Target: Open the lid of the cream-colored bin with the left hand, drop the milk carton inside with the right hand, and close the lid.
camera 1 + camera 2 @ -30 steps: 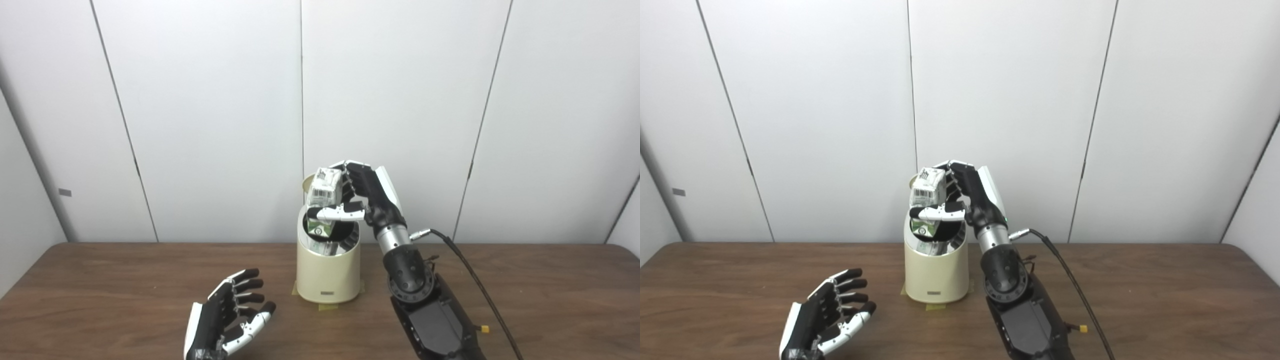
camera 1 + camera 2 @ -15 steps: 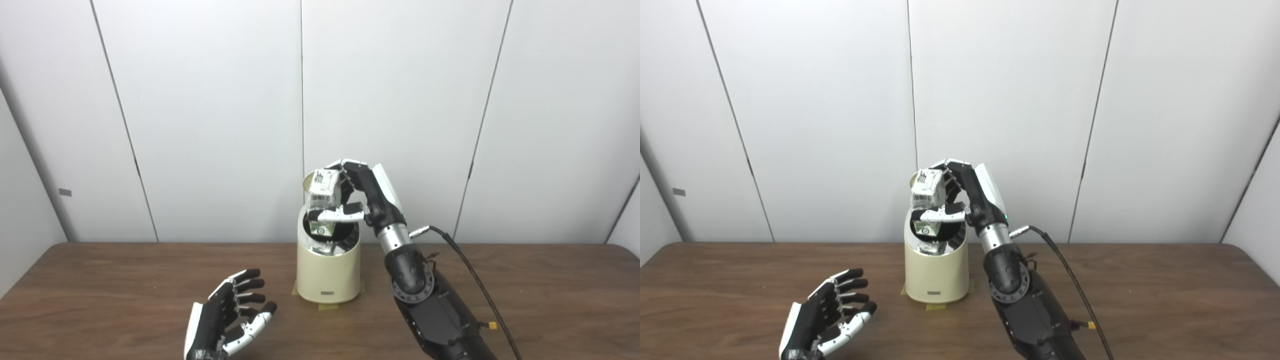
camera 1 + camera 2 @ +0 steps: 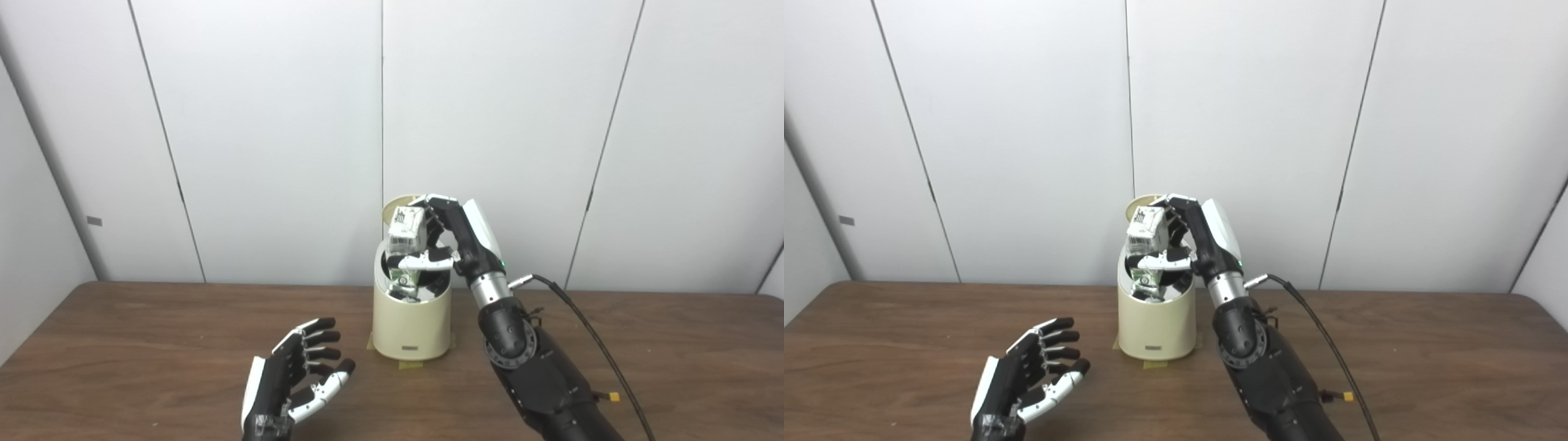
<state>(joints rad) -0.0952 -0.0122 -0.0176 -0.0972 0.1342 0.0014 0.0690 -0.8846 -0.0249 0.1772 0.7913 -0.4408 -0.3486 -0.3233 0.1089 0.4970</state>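
Observation:
The cream-colored bin (image 3: pixel 412 324) stands at the middle of the wooden table (image 3: pixel 122 355), with its round lid (image 3: pixel 392 208) tipped up behind the opening. My right hand (image 3: pixel 456 236) is over the bin's mouth, shut on the milk carton (image 3: pixel 407 236). The carton is upright, its lower end dipping into the opening and its white top with a barcode above the rim. My left hand (image 3: pixel 297 376) rests low near the table's front, left of the bin, open with fingers spread and nothing in it.
White wall panels (image 3: pixel 275 122) close the scene right behind the bin. A black cable (image 3: pixel 588 331) runs from my right wrist down across the table's right side. Yellow tape (image 3: pixel 409 364) marks the bin's foot.
The camera has shifted, moving the whole scene right and up in the picture. My right hand has lowered the carton a little further into the bin's mouth. The left hand has stayed put.

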